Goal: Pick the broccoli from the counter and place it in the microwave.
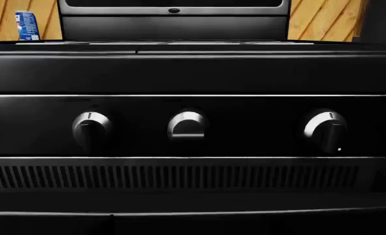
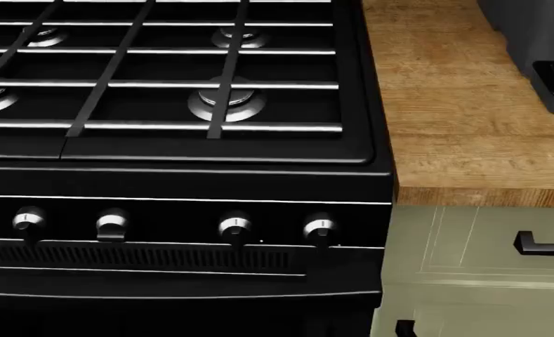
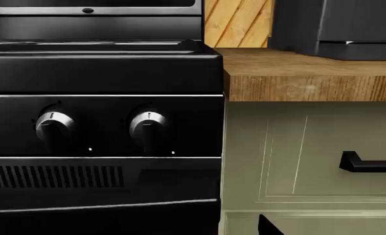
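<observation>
Even, diffuse simulator lighting is falling from above; all three views are rendering sharply, without blur or edge distortion. The black stove front [image 2: 183, 232] is swallowing detail in deep shadow, while its knobs [image 1: 91, 125] and burner grates [image 2: 164, 84] are catching bright specular highlights. The wooden counter [image 2: 455, 105] is appearing brightly and evenly lit.

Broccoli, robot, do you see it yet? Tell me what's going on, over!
Right end effector's fingertip just in view at the bottom edge. No broccoli visible in any view. Wooden counter beside black stove, dark appliance at its back. Nothing blocking seen.
</observation>
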